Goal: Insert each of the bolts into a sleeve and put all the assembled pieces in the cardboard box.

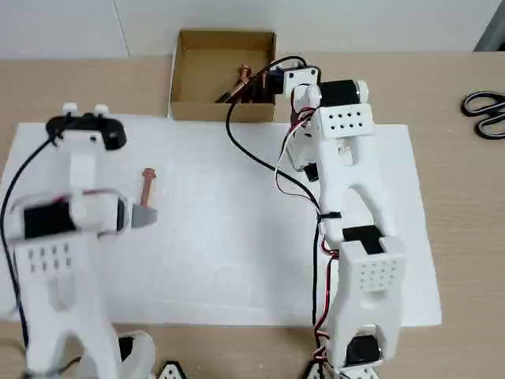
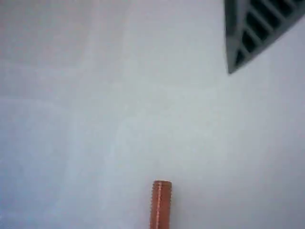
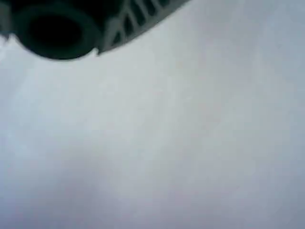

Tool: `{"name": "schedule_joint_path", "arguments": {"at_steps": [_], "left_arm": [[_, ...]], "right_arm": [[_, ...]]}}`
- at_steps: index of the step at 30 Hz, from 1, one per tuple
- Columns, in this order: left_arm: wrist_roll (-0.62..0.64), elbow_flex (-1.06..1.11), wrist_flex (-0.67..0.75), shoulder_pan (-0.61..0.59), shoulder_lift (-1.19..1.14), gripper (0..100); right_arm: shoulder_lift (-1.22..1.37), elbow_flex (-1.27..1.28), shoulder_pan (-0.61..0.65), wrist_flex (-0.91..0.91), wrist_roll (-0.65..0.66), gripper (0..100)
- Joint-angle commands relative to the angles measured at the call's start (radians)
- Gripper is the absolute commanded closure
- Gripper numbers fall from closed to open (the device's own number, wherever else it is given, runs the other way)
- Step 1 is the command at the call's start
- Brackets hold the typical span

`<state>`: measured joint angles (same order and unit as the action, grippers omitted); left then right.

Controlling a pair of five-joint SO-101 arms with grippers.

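Left arm [image 1: 79, 213] beside bolt [image 1: 147, 185]; cardboard box [image 1: 225, 111] at sheet [image 1: 237, 260] edge.

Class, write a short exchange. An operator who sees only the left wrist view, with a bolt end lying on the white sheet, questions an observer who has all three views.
Operator: Which way does this bolt point its head?
Observer: In the high view its head points toward the box, which stands past the sheet's far edge.
Operator: Is anything in the box yet?
Observer: Yes, copper-coloured pieces lie inside, on the side where the right arm stretches to the box's corner.
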<state>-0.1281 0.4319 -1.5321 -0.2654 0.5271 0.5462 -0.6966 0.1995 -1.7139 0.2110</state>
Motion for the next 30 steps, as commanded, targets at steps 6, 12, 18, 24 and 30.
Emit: {"name": "schedule_joint_path", "arguments": {"at_steps": [6,12,18,24,30], "left_arm": [[-0.008,-0.387,0.028,0.002,-0.571,68],[-0.003,-0.631,0.023,0.002,-0.872,68],[-0.003,-0.797,0.021,0.003,-1.045,69],[-0.005,-0.88,0.025,0.003,-1.132,79],[-0.006,-0.966,0.026,0.003,-1.234,80]], "right_arm": [[-0.148,0.081,-0.005,-0.019,0.003,99.5],[-0.193,0.121,-0.005,-0.018,0.002,99.5],[-0.2,0.121,-0.005,-0.016,0.002,99.5],[-0.2,0.121,-0.005,-0.016,0.0,99.5],[-0.2,0.121,-0.004,-0.016,0.0,99.5]]}}
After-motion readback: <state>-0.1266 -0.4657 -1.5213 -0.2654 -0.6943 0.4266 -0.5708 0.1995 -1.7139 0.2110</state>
